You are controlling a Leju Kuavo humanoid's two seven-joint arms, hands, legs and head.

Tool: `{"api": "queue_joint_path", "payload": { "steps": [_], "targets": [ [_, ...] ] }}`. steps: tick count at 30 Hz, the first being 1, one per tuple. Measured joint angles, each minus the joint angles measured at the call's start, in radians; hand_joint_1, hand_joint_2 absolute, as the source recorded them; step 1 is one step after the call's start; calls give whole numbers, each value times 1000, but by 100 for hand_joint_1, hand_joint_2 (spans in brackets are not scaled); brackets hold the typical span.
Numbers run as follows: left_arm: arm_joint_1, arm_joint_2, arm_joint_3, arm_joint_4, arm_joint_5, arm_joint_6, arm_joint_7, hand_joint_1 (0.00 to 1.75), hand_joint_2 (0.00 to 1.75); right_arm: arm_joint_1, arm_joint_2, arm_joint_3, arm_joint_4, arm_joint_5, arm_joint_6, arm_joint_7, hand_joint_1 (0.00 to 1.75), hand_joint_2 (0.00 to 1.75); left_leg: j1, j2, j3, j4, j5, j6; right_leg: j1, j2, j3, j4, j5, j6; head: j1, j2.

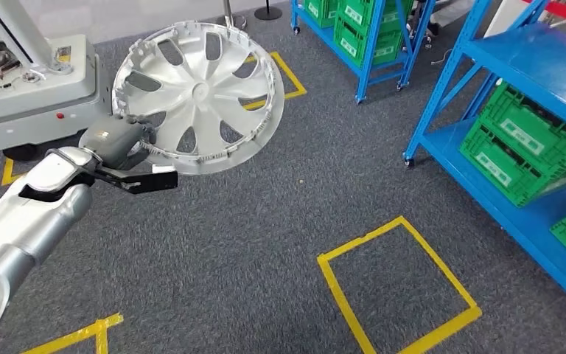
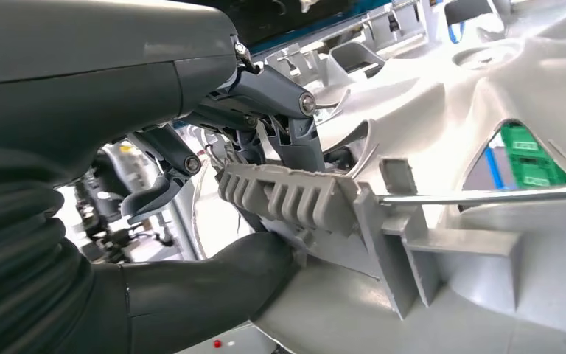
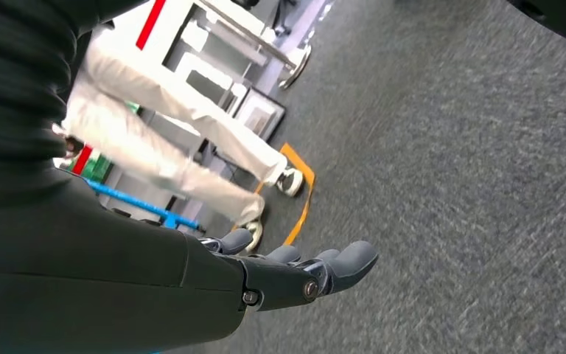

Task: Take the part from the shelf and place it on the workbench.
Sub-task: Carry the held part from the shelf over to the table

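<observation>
Gripping hubcap (image 1: 198,96), left hand (image 1: 118,144)

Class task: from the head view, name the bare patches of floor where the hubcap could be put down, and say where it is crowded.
Bare carpet lies between the left hand holding the hubcap and the blue shelves, including inside the yellow tape square. It is crowded by the green crates on the shelves and the grey machine.
</observation>
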Motion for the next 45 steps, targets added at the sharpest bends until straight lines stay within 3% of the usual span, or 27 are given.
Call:
{"api": "queue_joint_path", "payload": {
  "steps": [2, 3, 4, 5, 7, 9, 12, 15, 17, 18, 20, 21, 22, 25, 27, 29, 30, 32, 34, 36, 37, 38, 40, 42, 45],
  "targets": [
    [3, 1, 0, 0, 3, -1, -3, 175, 175, 2, 0, 0, 0, 2, -2, 0, 0, 175, 4, 32, -61, 125, -52, -9, 2, -22, 1, -1, -2, -4, -2, 0],
    [6, 2, 0, 0, 5, -1, -4, 175, 175, 3, 0, 0, 0, 4, -3, 0, 0, 175, 7, 35, -80, 164, -60, -12, 2, -34, 1, -1, -3, -4, -2, 0],
    [8, 3, 0, 1, 6, -1, -4, 175, 175, 4, 0, 0, 0, 5, -3, 0, 0, 175, 9, 38, -83, 170, -52, -15, 2, -45, 2, 0, -5, -4, -2, 0],
    [9, 3, 0, 1, 9, -1, -5, 175, 175, 3, 0, 0, 0, 6, -3, 1, 0, 175, 11, 43, -66, 135, -26, -15, 2, -56, 4, 0, -7, -2, -2, 0],
    [9, 4, 0, 1, 17, -1, -4, 175, 175, 2, -1, 0, 0, 8, -3, 2, 0, 175, 9, 74, 6, 1, 33, -14, 4, -76, 10, 1, -13, 5, -2, 0],
    [8, 1, 0, 0, 25, -1, -2, 175, 175, -1, -2, 0, 0, 10, -3, 3, 0, 175, 1, 96, 53, -87, 57, -1, 8, -94, 15, 2, -18, 15, 0, 0],
    [7, 1, 0, -1, 25, -1, 7, 175, 175, -7, -3, 0, 0, 12, -3, 4, 0, 175, -5, 75, 56, -98, 57, 20, 10, -118, 23, -2, -21, 29, 1, 0],
    [6, 3, 0, -1, 25, -1, 11, 175, 175, -10, -3, 0, 0, 12, -3, 6, 0, 175, -5, 67, 57, -100, 58, 26, 10, -126, 27, -3, -23, 34, 1, 0],
    [5, 0, 0, -3, 25, 0, 12, 175, 175, -12, -4, 0, 0, 13, -3, 7, 0, 175, -1, 62, 61, -105, 60, 30, 6, -105, 24, 5, -30, 38, 1, 0],
    [3, -3, 0, -4, 26, 0, 14, 175, 175, -13, -5, 0, 0, 13, -3, 7, 0, 175, 1, 54, 62, -107, 61, 36, 4, -79, 4, 46, -53, 41, 2, 0],
    [2, -15, -2, -4, 26, 5, 16, 175, 175, -9, -8, 0, 0, 11, -3, 7, 0, 175, 1, 22, 63, -107, 62, 47, 1, -28, -78, 204, -111, 44, 3, 0],
    [1, -21, -3, -4, 26, 7, 16, 175, 175, -6, -9, 0, 0, 10, -3, 7, 0, 175, 0, 2, 62, -105, 62, 51, 1, -14, -114, 265, -124, 43, 4, 0],
    [2, -26, -4, -4, 26, 8, 15, 175, 175, -4, -10, 0, 0, 10, -3, 7, 0, 175, -1, -16, 62, -102, 61, 51, 2, -9, -122, 266, -107, 41, 4, 0],
    [0, -35, -5, -5, 27, 9, 16, 175, 175, -4, -15, 0, 0, 8, -3, 6, 0, 175, -1, -50, 57, -92, 58, 44, -1, 33, -39, 73, -13, 35, 4, 0],
    [-3, -36, -5, -5, 28, 10, 19, 175, 175, -5, -17, 0, 0, 8, -3, 6, 0, 175, 0, -68, 50, -91, 60, 32, 1, 50, -15, 19, -4, 33, 4, 0],
    [-3, -33, -5, -5, 29, 11, 22, 175, 175, -6, -17, 0, 0, 7, -3, 6, 0, 175, 2, -83, 44, -95, 64, 18, 2, 29, -13, 14, 0, 24, 4, 0],
    [-4, -30, -5, -5, 29, 11, 22, 175, 175, -6, -17, 0, 0, 7, -3, 6, 0, 175, 2, -74, 39, -91, 61, 13, 2, 19, -11, 9, 4, 18, 3, 0],
    [-5, -27, -5, -5, 29, 11, 22, 175, 175, -7, -18, 0, 0, 7, -3, 6, 0, 175, -1, -24, 9, -34, 25, 5, 0, -1, -8, 0, 9, 5, -1, 0],
    [-5, -29, -5, -5, 29, 11, 20, 175, 175, -7, -19, 0, 0, 7, -3, 6, 0, 175, 1, 24, -47, 94, -39, -2, 2, -22, -7, -1, 9, -2, -3, 0],
    [-2, -29, -6, -5, 29, 12, 18, 175, 175, -6, -20, 0, 0, 6, -3, 6, 0, 175, 5, 37, -84, 178, -62, -8, 3, -44, -6, 0, 6, -3, -3, 0],
    [-1, -28, -6, -4, 29, 13, 17, 175, 175, -6, -20, 0, 0, 6, -3, 6, 0, 175, 7, 40, -75, 165, -47, -10, 3, -54, -5, 0, 4, -2, -3, 0],
    [0, -28, -6, -4, 29, 14, 16, 175, 175, -6, -20, 0, 0, 5, -3, 6, 0, 175, 8, 47, -47, 114, -17, -10, 2, -64, -3, 0, 2, 0, -3, 0],
    [-2, -29, -6, -5, 29, 18, 18, 175, 175, -5, -21, 0, 0, 4, -3, 4, 0, 175, 3, 84, 26, -24, 35, -3, 6, -84, 2, 2, -4, 8, -3, 0],
    [-4, -32, -6, -5, 30, 22, 22, 175, 175, -4, -21, -1, 0, 3, -3, 2, 0, 175, -4, 104, 62, -92, 49, 10, 12, -102, 5, 4, -10, 17, -2, 0],
    [-5, -31, -6, -5, 32, 23, 29, 175, 175, -4, -21, -1, 0, 3, -3, 2, 0, 175, -5, 74, 65, -98, 50, 29, 12, -124, 12, 5, -18, 31, 0, 0]
  ]
}}
